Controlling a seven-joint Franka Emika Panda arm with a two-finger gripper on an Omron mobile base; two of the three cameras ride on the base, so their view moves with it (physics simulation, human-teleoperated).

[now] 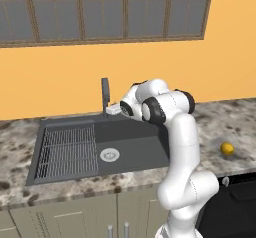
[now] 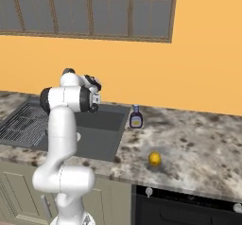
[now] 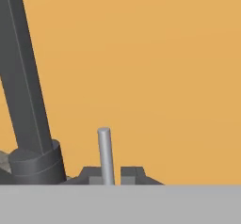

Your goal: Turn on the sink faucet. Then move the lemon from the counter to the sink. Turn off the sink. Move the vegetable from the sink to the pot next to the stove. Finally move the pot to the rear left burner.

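Note:
My gripper (image 1: 111, 111) is slightly open and reaches to the base of the sink faucet (image 1: 105, 96) at the back of the sink (image 1: 132, 144). In the hand view the two dark fingertips (image 3: 132, 173) stand close together, and the faucet's thin grey lever (image 3: 105, 155) rises upright right at them. Whether they touch it I cannot tell. The dark spout (image 3: 26, 86) leans to the left of the lever. The lemon (image 1: 227, 148) (image 2: 154, 159) lies on the counter (image 2: 198, 143), right of the sink (image 2: 101, 125). The pot is out of view.
A small bottle (image 2: 136, 117) with a dark cap stands on the counter at the sink's back right corner. A ribbed rack (image 1: 67, 149) covers the sink's left half, beside the silver drain (image 1: 109, 155). The black stove (image 2: 189, 210) lies at the lower right.

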